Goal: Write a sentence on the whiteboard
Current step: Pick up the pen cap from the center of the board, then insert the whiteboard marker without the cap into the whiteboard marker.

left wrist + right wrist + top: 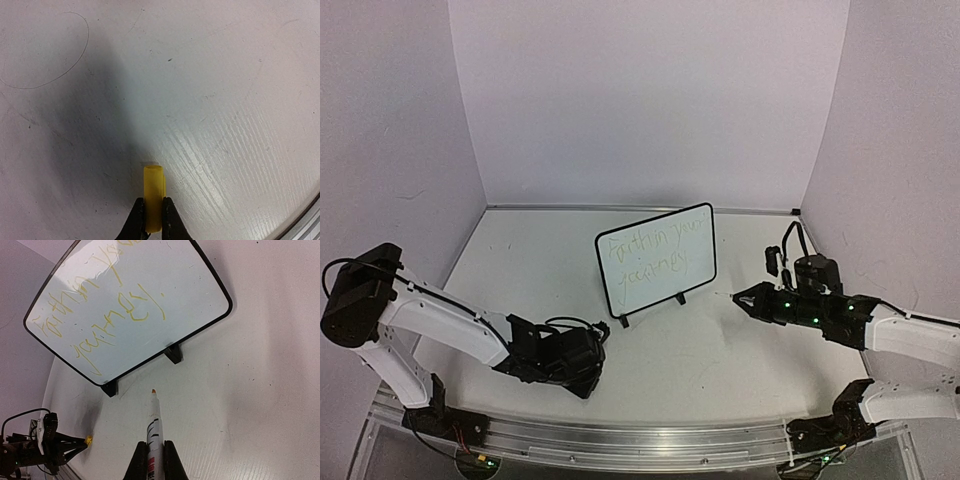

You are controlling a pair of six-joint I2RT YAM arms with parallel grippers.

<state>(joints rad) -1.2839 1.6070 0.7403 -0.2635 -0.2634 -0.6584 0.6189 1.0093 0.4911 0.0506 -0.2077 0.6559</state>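
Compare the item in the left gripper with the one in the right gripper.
The yellow cap in the left gripper is short, plain and yellow all over; the marker in the right gripper is longer, white with dark print and an orange tip. The yellow cap faces bare table; the marker's tip aims toward the lower edge of the whiteboard. Both are pinched between shut jaws and stick out ahead.

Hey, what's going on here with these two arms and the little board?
The whiteboard stands upright on the table, with two lines of yellow handwriting on it. The right gripper holds an uncapped marker, tip aimed at the board but clear of it. The left gripper, low over the table, pinches a small yellow piece, probably the cap.
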